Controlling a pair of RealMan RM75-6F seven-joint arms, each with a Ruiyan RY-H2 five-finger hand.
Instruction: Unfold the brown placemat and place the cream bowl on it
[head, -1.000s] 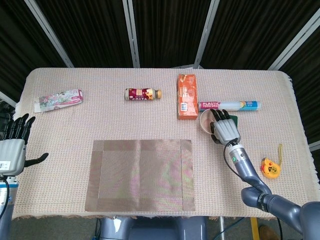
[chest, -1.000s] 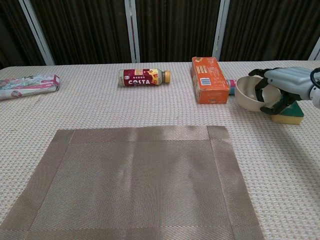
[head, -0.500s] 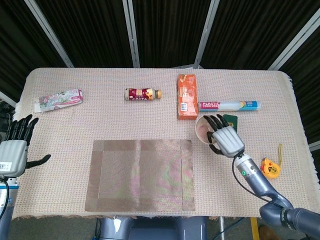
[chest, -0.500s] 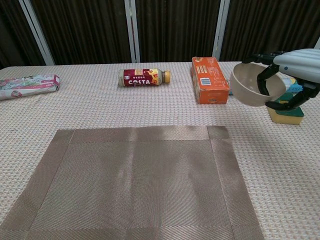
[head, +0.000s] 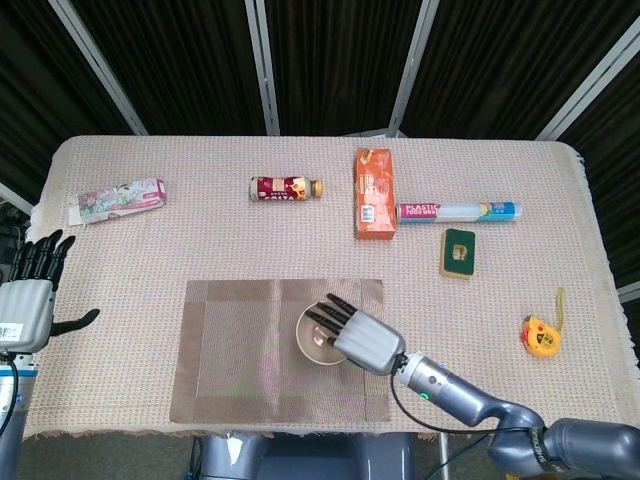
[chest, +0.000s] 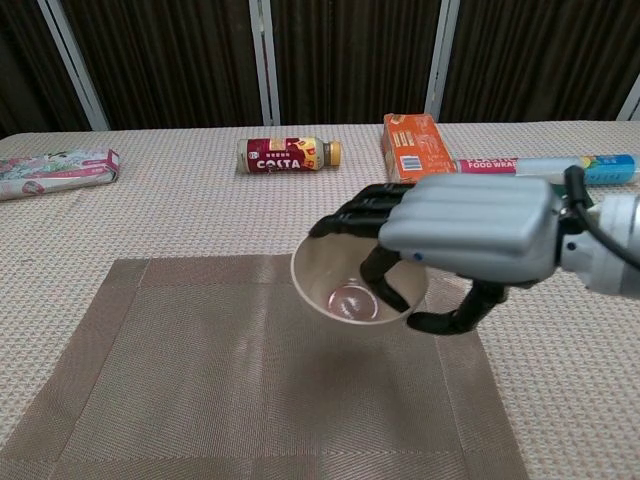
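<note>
The brown placemat (head: 240, 350) lies unfolded and flat near the table's front edge; the chest view shows it too (chest: 180, 380). My right hand (head: 358, 338) holds the cream bowl (head: 314, 340) over the right half of the mat. In the chest view the hand (chest: 465, 235) grips the bowl (chest: 335, 285) by its rim, some fingers inside and the thumb beneath. The bowl hangs a little above the mat, tipped toward the camera, with a shadow under it. My left hand (head: 30, 295) is open at the table's left edge, holding nothing.
Along the back lie a floral packet (head: 118, 200), a Costa bottle (head: 286, 188), an orange box (head: 373, 193) and a plastic wrap roll (head: 460, 211). A green sponge (head: 459, 251) and a yellow tape measure (head: 540, 335) sit on the right.
My right hand lifted the bowl from beside the sponge and carried it left and toward the front, to over the placemat. The left hand has barely moved.
</note>
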